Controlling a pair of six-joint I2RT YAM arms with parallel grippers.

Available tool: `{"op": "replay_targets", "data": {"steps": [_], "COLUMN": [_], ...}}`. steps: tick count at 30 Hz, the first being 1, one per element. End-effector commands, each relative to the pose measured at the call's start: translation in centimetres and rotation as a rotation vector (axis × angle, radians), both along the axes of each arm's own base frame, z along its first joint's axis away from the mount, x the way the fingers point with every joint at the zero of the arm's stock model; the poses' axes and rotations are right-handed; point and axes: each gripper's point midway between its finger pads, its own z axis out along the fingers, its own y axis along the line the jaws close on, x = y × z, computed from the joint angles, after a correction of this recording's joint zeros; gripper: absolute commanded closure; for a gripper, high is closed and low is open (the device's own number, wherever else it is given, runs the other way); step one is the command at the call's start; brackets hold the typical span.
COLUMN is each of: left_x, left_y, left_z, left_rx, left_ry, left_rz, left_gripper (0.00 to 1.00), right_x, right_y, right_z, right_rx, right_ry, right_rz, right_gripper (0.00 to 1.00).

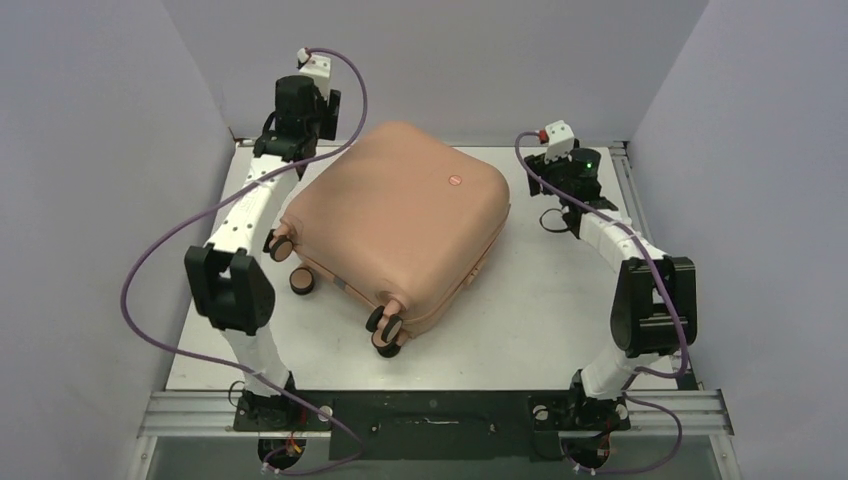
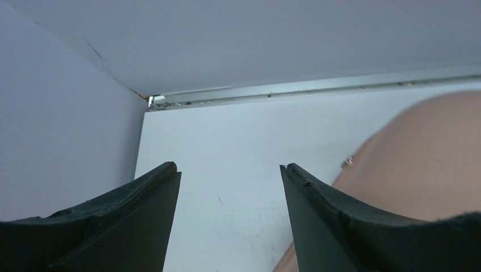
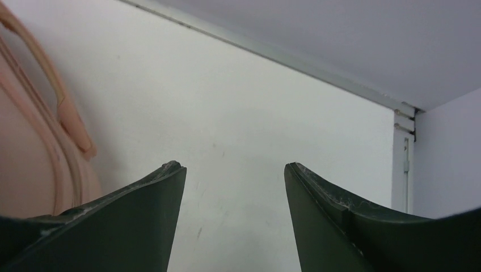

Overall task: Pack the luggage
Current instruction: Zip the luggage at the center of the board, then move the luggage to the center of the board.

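The salmon-pink luggage (image 1: 400,220) lies closed and flat in the middle of the white table, its logo dot (image 1: 455,181) on top and its caster wheels (image 1: 385,330) towards the near edge. My left gripper (image 2: 230,167) is open and empty at the far left, beside the case's back left corner (image 2: 420,158). My right gripper (image 3: 235,165) is open and empty at the far right, beside the case's side with its handle (image 3: 65,107). Neither touches the case.
White table (image 1: 540,300) enclosed by pale walls left, back and right, with a metal rail (image 2: 317,88) along the far edge. The arm bases stand on a black mount (image 1: 430,415) at the near edge. Purple cables loop outside each arm.
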Motion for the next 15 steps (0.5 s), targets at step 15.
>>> {"op": "replay_targets", "data": {"steps": [15], "left_x": [13.1], "left_y": [-3.4], "left_z": [-10.1], "left_rx": [0.147], "left_ry": [0.102], "left_rz": [-0.019], "left_gripper": [0.33], "right_x": [9.2], "right_y": [9.2], "right_z": [0.7], "right_rx": [0.049], "right_ry": [0.048], "right_rz": [0.238], "right_gripper": [0.33]}}
